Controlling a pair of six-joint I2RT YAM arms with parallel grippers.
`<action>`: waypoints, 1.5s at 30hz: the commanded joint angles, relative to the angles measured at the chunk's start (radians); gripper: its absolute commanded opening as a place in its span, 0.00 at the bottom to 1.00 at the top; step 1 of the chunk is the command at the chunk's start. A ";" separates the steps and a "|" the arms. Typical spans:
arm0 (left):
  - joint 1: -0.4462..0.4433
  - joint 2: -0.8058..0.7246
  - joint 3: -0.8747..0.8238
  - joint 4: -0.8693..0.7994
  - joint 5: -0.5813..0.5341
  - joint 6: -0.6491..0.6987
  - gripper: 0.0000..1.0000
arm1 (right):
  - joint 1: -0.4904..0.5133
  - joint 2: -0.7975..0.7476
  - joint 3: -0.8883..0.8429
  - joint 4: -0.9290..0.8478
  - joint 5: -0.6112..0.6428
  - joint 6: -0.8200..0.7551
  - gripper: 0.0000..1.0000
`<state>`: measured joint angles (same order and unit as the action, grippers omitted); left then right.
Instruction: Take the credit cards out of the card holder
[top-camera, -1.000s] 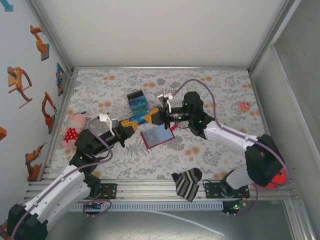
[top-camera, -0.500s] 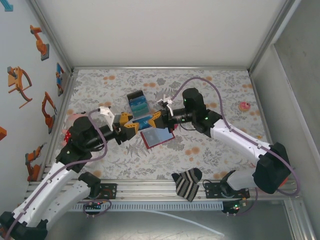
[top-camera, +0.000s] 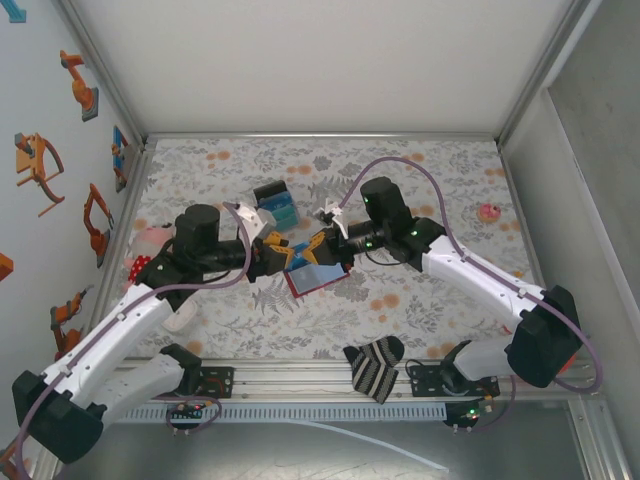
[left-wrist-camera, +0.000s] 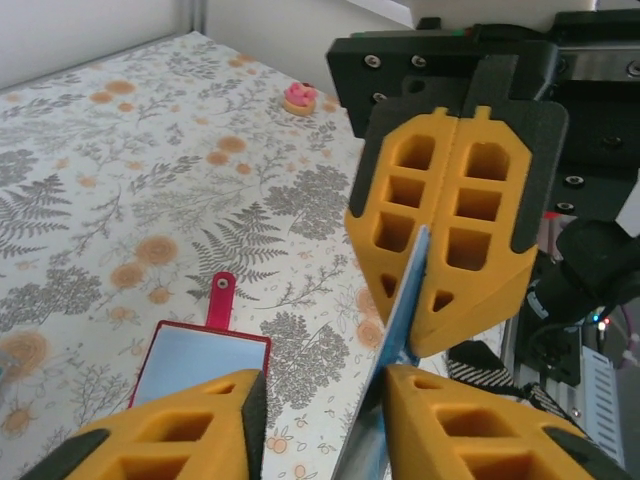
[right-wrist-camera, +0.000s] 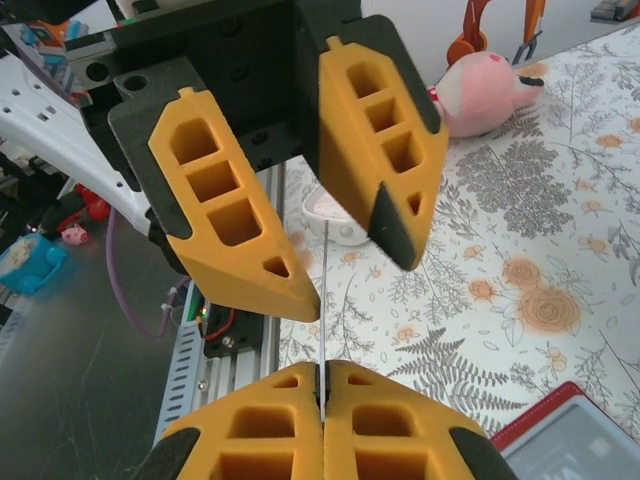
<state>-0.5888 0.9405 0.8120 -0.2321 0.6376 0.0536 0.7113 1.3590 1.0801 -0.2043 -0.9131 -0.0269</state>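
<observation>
A light blue credit card (left-wrist-camera: 405, 300) hangs edge-on above the table, with my right gripper (right-wrist-camera: 323, 375) shut on its end. My left gripper (left-wrist-camera: 320, 385) faces it, open, its fingers either side of the card (right-wrist-camera: 325, 290), which rests against one pad. In the top view the left gripper (top-camera: 278, 250) and right gripper (top-camera: 316, 245) meet tip to tip over the mat. The red card holder (top-camera: 315, 277) lies open on the table just below them. Its pale blue inside (left-wrist-camera: 200, 360) faces up and its red tab (left-wrist-camera: 222, 300) points away.
A small stack of teal cards beside a black object (top-camera: 274, 205) lies behind the grippers. A pink plush toy (top-camera: 150, 245) sits at the left, a striped sock (top-camera: 375, 365) at the near edge, and a small pink piece (top-camera: 489, 212) at the far right.
My left arm has swung in and its gripper has slid right along the card toward the right gripper. The right gripper has kept its hold and dropped slightly toward the holder.
</observation>
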 joint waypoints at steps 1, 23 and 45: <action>-0.005 0.016 0.036 -0.003 0.066 0.039 0.28 | 0.004 -0.008 0.038 -0.019 0.000 -0.024 0.00; -0.005 0.102 0.056 -0.008 0.149 0.147 0.00 | 0.004 -0.037 0.028 0.010 0.165 -0.007 0.27; 0.288 0.514 0.334 -0.042 0.035 0.509 0.00 | 0.002 -0.151 -0.030 0.012 0.816 0.126 0.99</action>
<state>-0.3241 1.3857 1.0794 -0.2489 0.6689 0.4553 0.7113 1.2247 1.0443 -0.1967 -0.2134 0.0578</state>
